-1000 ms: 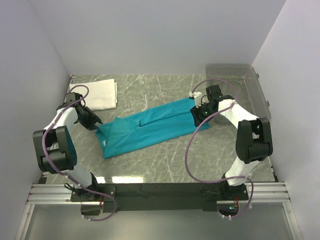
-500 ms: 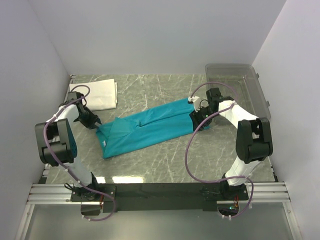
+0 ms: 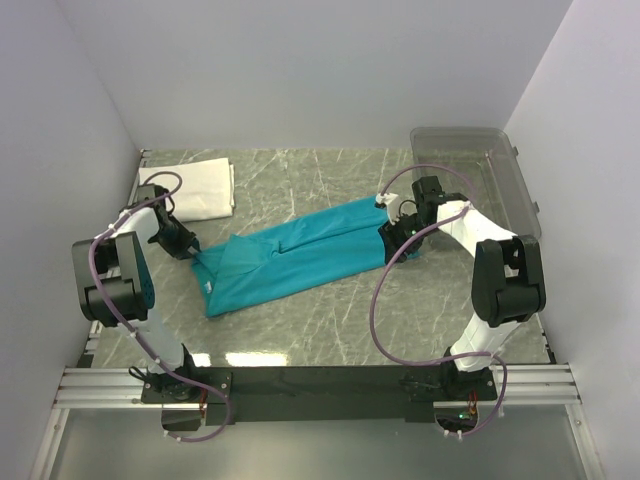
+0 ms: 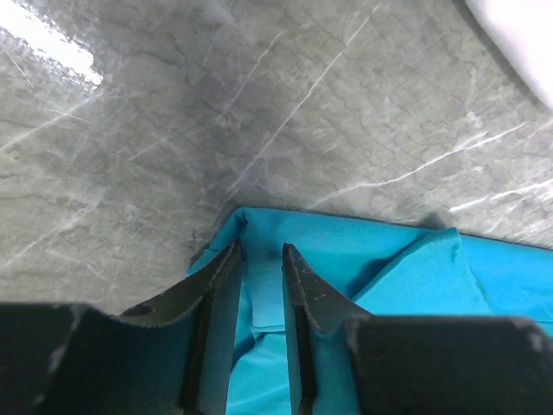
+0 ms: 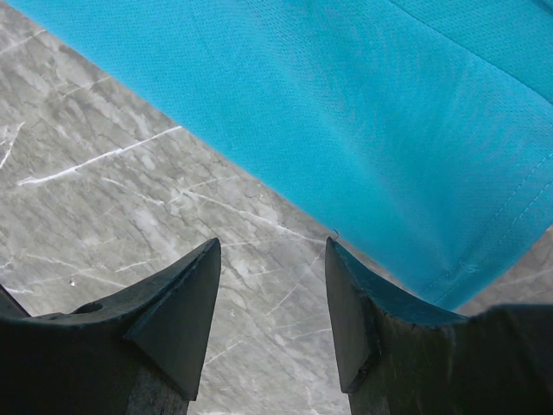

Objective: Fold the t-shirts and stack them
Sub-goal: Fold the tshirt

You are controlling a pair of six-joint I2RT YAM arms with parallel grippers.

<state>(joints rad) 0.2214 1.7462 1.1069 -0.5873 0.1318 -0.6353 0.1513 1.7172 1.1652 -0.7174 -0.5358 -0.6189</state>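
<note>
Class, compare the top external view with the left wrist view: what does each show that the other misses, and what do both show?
Only the top view: the clear bin and the right gripper at the right end of the teal shirt. Only the left wrist view: the narrow gap between the left gripper's fingers, astride a fold at the shirt's corner. Both: the left gripper, the teal shirt, the white folded cloth, the marble table.

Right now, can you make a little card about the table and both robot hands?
Table: grey marble top
Teal t-shirt: spread in a long strip mid-table, not stacked
White folded fabric: far left corner
Clear bin: far right
Left gripper: jaws narrow over the teal shirt's left end; grip unclear
Right gripper: open beside the shirt's right end, holding nothing
</note>
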